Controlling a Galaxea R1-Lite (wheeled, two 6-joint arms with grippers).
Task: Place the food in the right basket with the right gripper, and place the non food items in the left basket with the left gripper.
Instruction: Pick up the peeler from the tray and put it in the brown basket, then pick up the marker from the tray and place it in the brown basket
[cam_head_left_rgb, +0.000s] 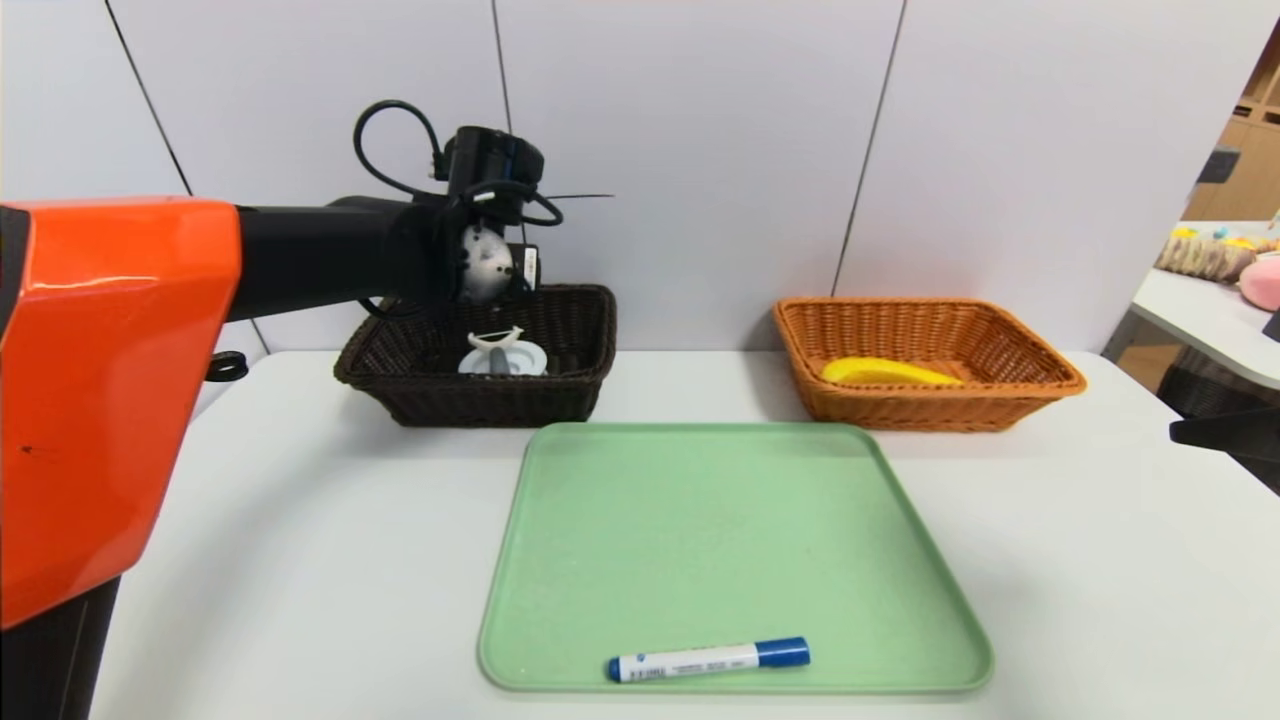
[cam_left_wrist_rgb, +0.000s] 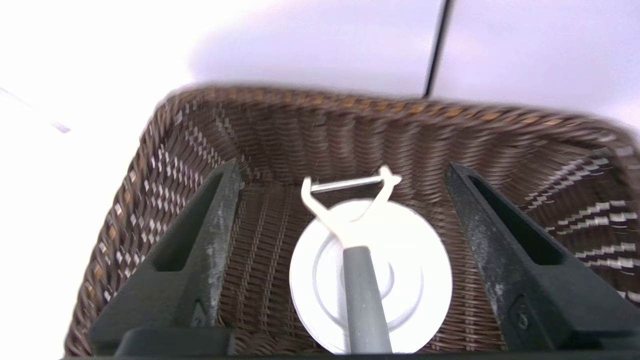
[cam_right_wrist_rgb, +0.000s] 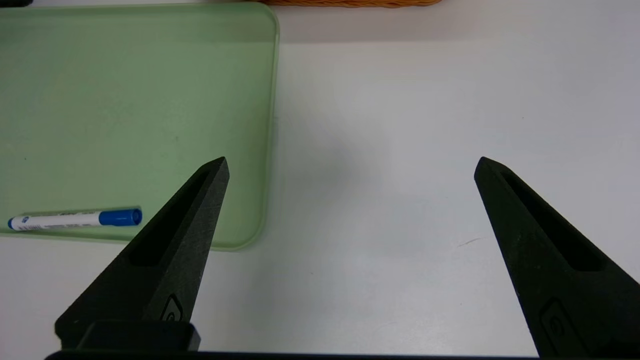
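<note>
My left gripper (cam_left_wrist_rgb: 342, 167) hangs open over the dark brown left basket (cam_head_left_rgb: 585, 340), its fingers wide apart and touching nothing. Below it, inside that basket (cam_left_wrist_rgb: 350, 130), a peeler (cam_left_wrist_rgb: 362, 280) with a grey handle and a white head lies across a white round disc (cam_left_wrist_rgb: 425, 280); the head view shows the peeler (cam_head_left_rgb: 495, 343) too. A yellow banana (cam_head_left_rgb: 885, 372) lies in the orange right basket (cam_head_left_rgb: 1055, 378). A blue-capped white marker (cam_head_left_rgb: 708, 659) rests near the front edge of the green tray (cam_head_left_rgb: 720, 540). My right gripper (cam_right_wrist_rgb: 351, 160) is open above bare table, right of the tray.
The marker (cam_right_wrist_rgb: 75, 219) and the tray's corner (cam_right_wrist_rgb: 250, 150) show in the right wrist view. Both baskets stand at the back of the white table (cam_head_left_rgb: 1100, 560), against a white wall. Another table with soft toys (cam_head_left_rgb: 1215, 255) is at the far right.
</note>
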